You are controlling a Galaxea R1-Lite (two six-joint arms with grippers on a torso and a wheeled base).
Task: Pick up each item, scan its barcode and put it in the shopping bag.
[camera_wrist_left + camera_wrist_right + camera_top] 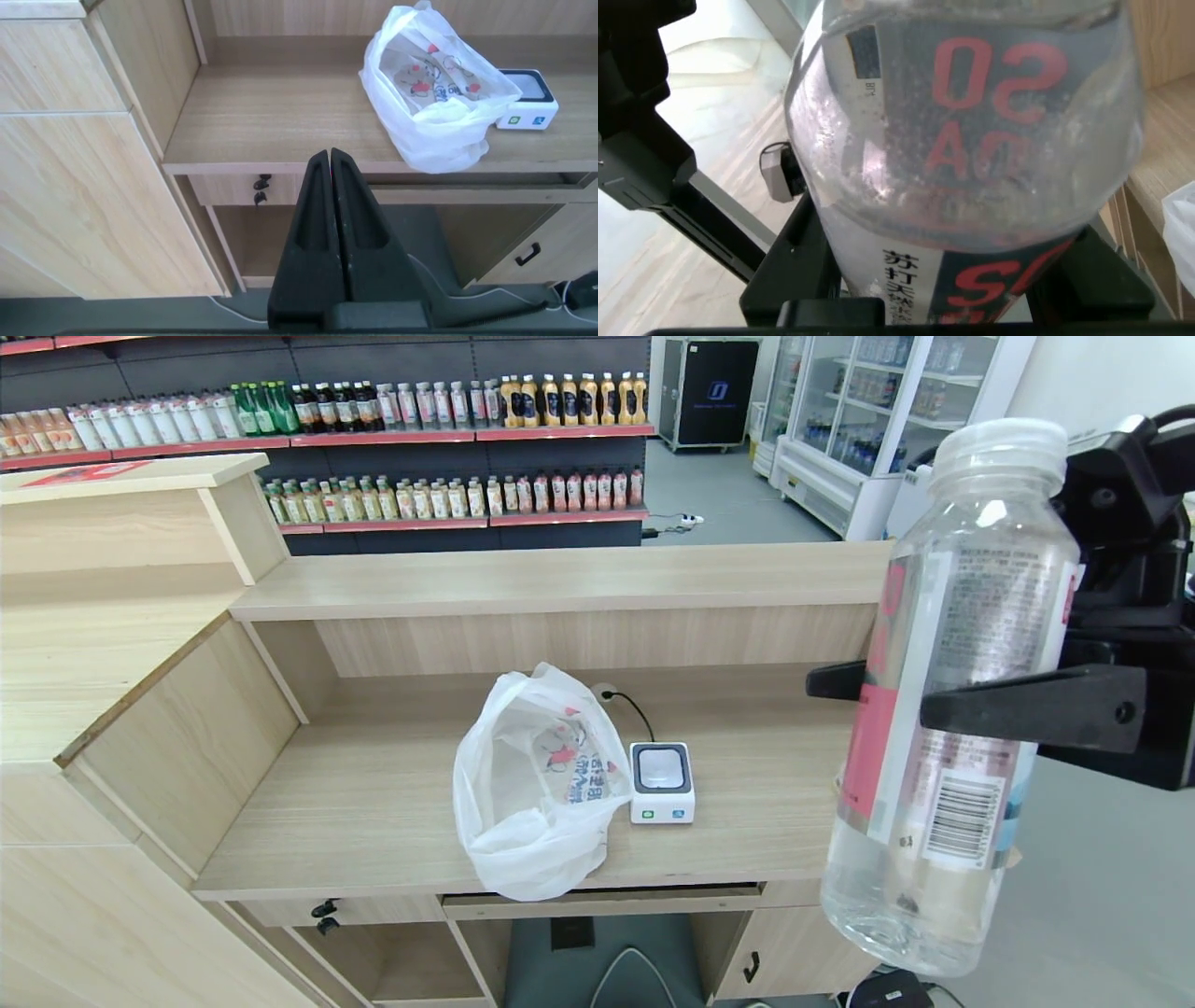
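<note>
On my left wrist feed the left gripper [331,155] hung low in front of the table [373,803], its fingers [316,219] pressed together with nothing between them. On the table, the white bag [537,784] sat slumped with its mouth open toward me. The scanner [662,782] stood just beside the bag on its right, touching it, window facing up and its cable running back to the rear wall. Farthest right, the right gripper [868,697] held the bottle [943,709] in the air, close to the head camera and well apart from the scanner. Its black fingers [1027,707] were clamped across the label at mid-height. The bottle's long axis ran near vertical, cap up and leaning slightly right, base down, and the barcode low on the label faced me.
</note>
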